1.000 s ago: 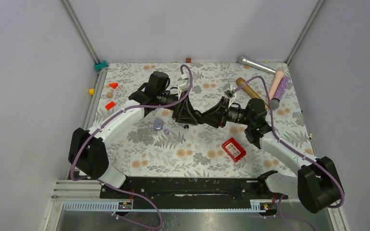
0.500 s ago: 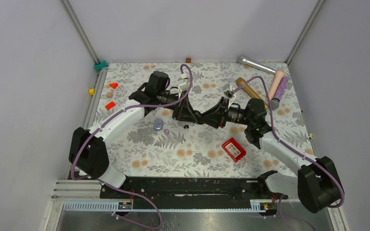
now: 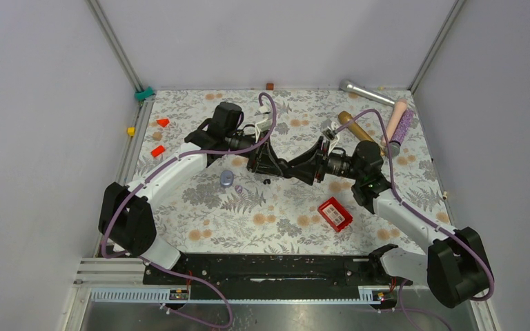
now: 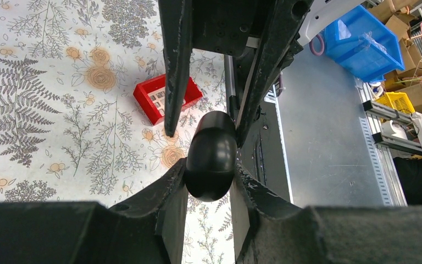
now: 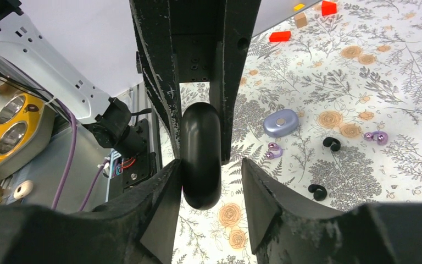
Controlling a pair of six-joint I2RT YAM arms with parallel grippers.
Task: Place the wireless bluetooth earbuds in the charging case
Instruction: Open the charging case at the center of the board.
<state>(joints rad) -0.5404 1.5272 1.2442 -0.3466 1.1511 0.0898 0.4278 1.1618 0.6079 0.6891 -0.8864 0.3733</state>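
Note:
A closed black oval charging case [image 4: 211, 154] hangs above the table between both grippers; it also shows in the right wrist view [image 5: 201, 154]. My left gripper [image 4: 209, 168] is shut on it, at mid-table in the top view [image 3: 276, 165]. My right gripper [image 5: 211, 164] straddles its other end from the right [image 3: 288, 167], one finger against it, the other apart. On the cloth lie two black earbuds [image 5: 331, 143] [image 5: 317, 191], two pale purple earbuds [image 5: 376, 136] [image 5: 275, 150] and a closed purple case [image 5: 281, 122], also seen from above [image 3: 227, 179].
A red tray [image 3: 335, 214] lies at the front right. Red blocks [image 3: 157, 151] [image 3: 163, 122] and a yellow block [image 3: 131, 131] lie at the left edge. A wooden stick [image 3: 355, 127], a purple roller [image 3: 400, 127] and a metal cylinder [image 3: 366, 92] lie at the back right.
The right arm has shifted slightly away from the left gripper. The black case stays in the left gripper.

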